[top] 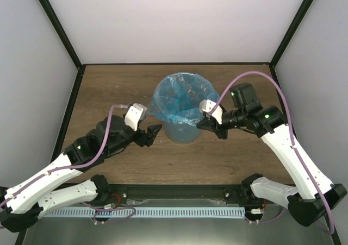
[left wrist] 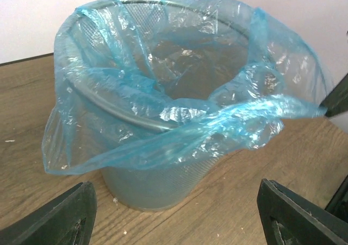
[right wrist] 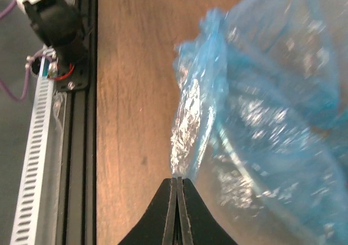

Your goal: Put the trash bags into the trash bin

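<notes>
Inspection, top view as clock face, 12 o'clock at the far wall.

1. Trash bin (top: 182, 133): grey, translucent, round, upright near the centre of the wooden tabletop (top: 109, 85). Base flat on the wood.

2. Trash bag (top: 179, 95): light-blue film, glossy and creased, seated inside the bin with its mouth open upward. The film is turned out over the rim for most of the way round. In my left wrist view a loose skirt hangs down the outside of the near wall. Part of the grey rim shows through the film. The skirt does not reach the tabletop. From the bin's 4 o'clock side the edge is gathered into a taut strand leading away from the rim.

3. My right claw (right wrist: 178, 181): fingers pressed together, pinching that strand of bag edge between their tips. It stands at the bin's 4 o'clock, just beside the rim and clear of the tabletop. The right wrist view is blurred over the bag, but the film caught at the tips is plain.

4. My left claw (top: 154, 132): spread wide, holding nothing. It stands at the bin's 8 o'clock, near the wall but apart from it, and points toward the bin. In its wrist view both fingers (left wrist: 54, 215) frame the bin's base, and neither touches bin or film.
</notes>
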